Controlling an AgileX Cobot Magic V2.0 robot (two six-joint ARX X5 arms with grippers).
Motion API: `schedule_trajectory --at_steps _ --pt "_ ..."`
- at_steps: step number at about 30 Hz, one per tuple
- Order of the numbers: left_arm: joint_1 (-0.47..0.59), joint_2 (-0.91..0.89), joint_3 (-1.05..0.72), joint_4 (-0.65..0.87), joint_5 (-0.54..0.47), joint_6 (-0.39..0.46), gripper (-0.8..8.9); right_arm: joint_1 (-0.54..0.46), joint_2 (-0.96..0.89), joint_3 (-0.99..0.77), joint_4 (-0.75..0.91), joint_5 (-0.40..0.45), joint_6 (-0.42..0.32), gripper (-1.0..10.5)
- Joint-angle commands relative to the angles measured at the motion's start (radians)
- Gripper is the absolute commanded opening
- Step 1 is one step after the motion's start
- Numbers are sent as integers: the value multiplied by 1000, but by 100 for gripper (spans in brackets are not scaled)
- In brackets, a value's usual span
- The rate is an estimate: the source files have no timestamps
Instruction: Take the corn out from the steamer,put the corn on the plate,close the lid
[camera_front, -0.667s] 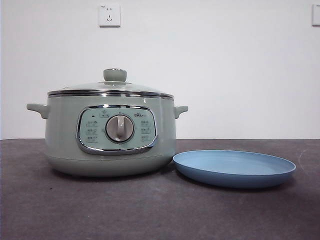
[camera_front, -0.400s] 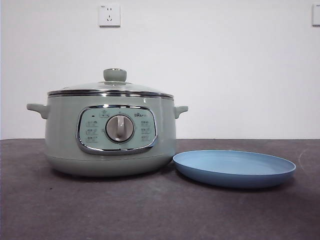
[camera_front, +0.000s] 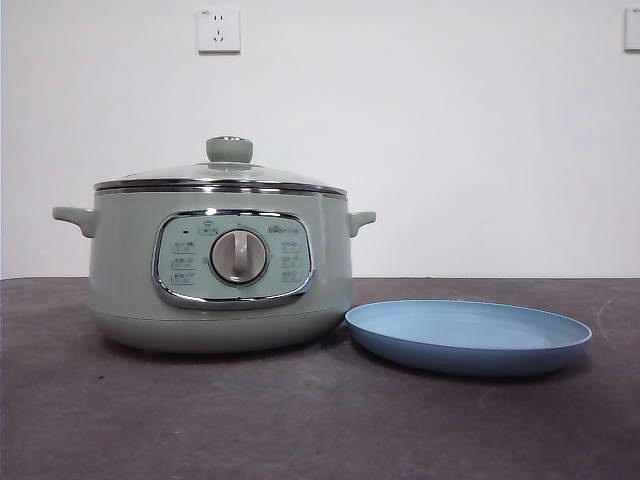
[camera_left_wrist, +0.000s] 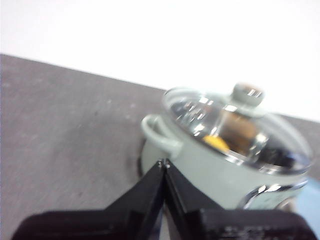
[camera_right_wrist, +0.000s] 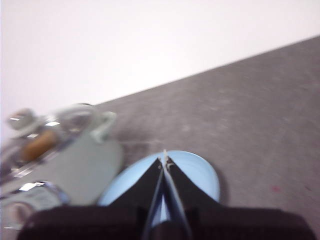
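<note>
**Lid Still On, Corn Still Inside**

Sat closed on the dark counter (camera_front: 300, 420): the steamer (camera_front: 125, 270), with the lid (camera_front: 220, 178) flat on its rim and the green knob (camera_front: 229, 150) on top. Lay under the glass, seen as a yellow bit in the left wrist view: the corn (camera_left_wrist: 217, 142). Could not be seen at all from the front. Rested just beside the pot on its right, with nothing on it: the plate (camera_front: 470, 338).

Hung up high and off to the pot's handle side: the left end effector (camera_left_wrist: 164, 164), jaws pressed tight together, holding nothing. Hung short of the plate: the right end effector (camera_right_wrist: 164, 161), jaws also shut tight and bare.

Might go wrong from here, as a guess: could bump the glass if brought down on the knob with jaws shut, so would need opening first. Could slip off the small round knob, since smooth. Could drop or clink the lid on the pot rim if tilted. Could knock the plate, so close to the pot. Could roll off the shallow plate, being a small tapered cob.

Looked rough and grey-brown, a bit like felt, with a few pale scuffs. Stood behind: a plain white wall with a white socket (camera_front: 218, 30) up high, and the edge of another fitting (camera_front: 632, 28) at the far right.
</note>
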Motion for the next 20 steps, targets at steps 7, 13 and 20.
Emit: schedule_trajectory --at_steps 7,13,20 --pt "2 100 191 -151 161 -17 -7 1 275 292 -158 -259 -110 -12" --pt "2 204 355 -270 278 43 -7 2 460 551 -412 -395 -294 -12" --pt "2 337 530 -414 380 108 -7 11 616 798 -669 -465 -445 -12"
